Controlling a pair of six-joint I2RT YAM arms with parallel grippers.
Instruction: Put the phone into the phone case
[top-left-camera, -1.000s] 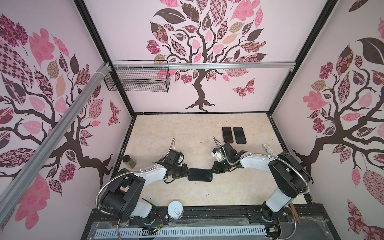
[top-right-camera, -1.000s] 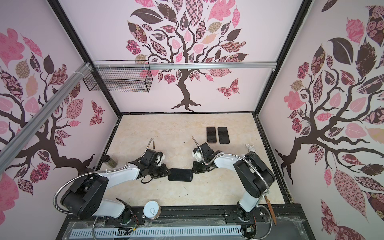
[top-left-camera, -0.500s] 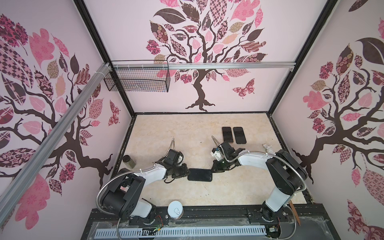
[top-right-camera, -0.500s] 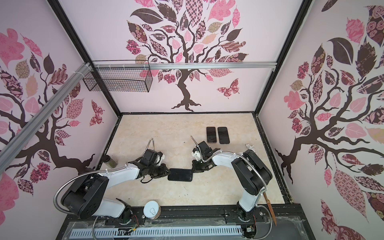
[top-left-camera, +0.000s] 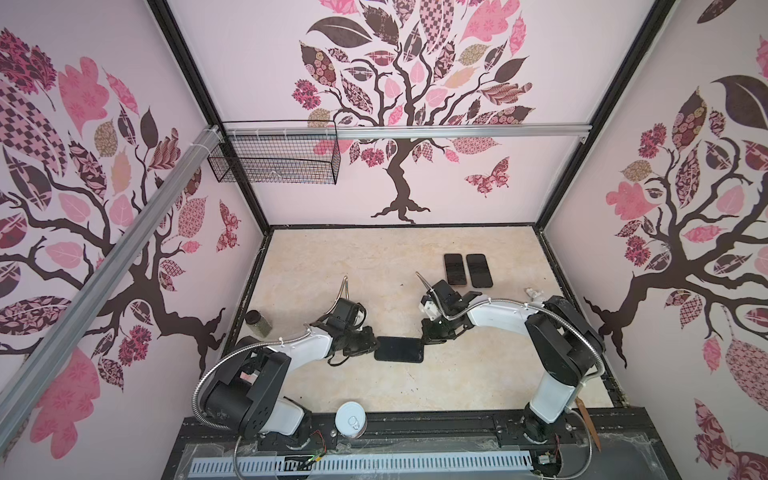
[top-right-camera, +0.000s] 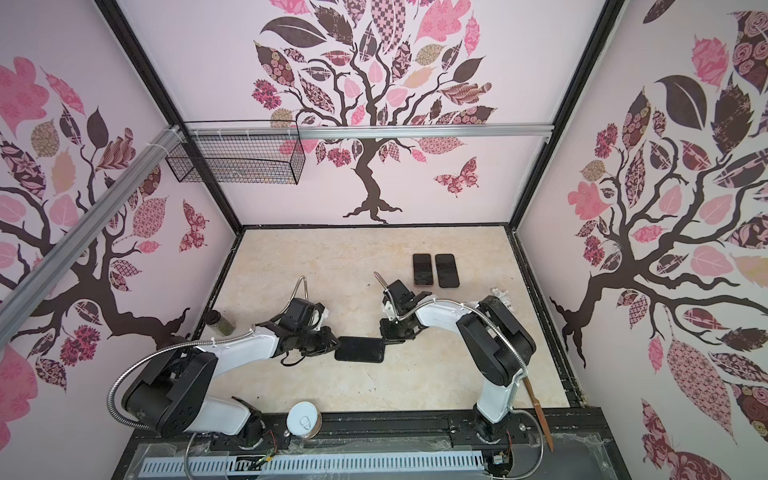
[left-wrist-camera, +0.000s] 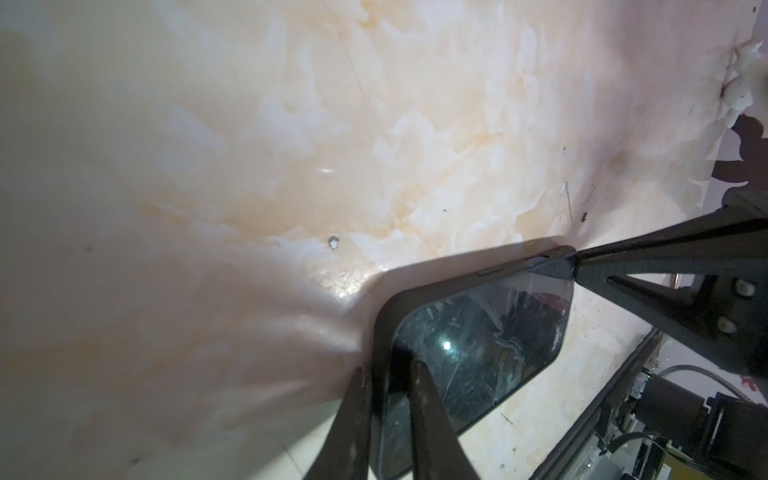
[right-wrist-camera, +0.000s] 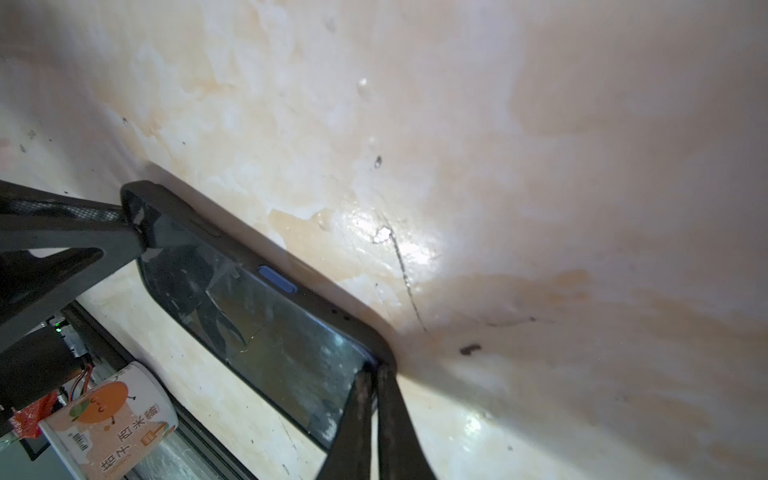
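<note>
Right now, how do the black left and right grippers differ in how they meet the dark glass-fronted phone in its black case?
The left gripper clamps the phone at its short end, one finger over the glass, one outside the case rim; the right gripper is shut on nothing, its tips against a corner. The left gripper takes the end nearer its arm; the right gripper meets the opposite end's far corner. Both touch the phone.
</note>
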